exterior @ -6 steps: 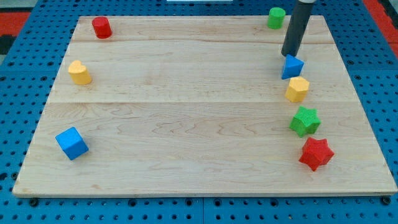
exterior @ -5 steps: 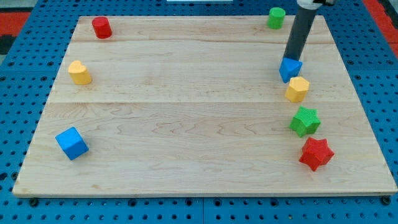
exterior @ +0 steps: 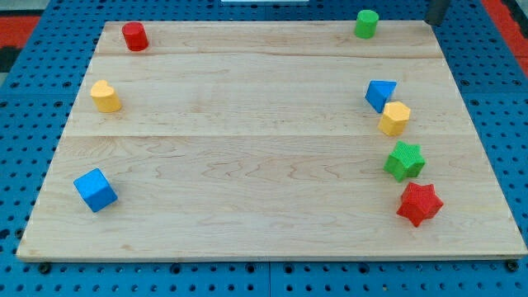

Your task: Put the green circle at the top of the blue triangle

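Observation:
The green circle [exterior: 366, 23] stands near the board's top edge, right of centre. The blue triangle [exterior: 380, 93] lies well below it on the right side, touching the yellow hexagon [exterior: 395, 118]. Only the lower end of my rod shows at the view's top right corner. My tip [exterior: 432, 22] is at the board's top right corner, to the right of the green circle and far above the blue triangle, touching neither.
A green star [exterior: 404, 160] and a red star [exterior: 419, 204] lie below the yellow hexagon. A red cylinder [exterior: 134, 35] is at the top left, a yellow heart [exterior: 105, 96] at the left and a blue cube [exterior: 95, 189] at the lower left.
My tip has left the blue triangle's upper side and moved up and right to the board's top right corner. The blue triangle has shifted slightly left and down.

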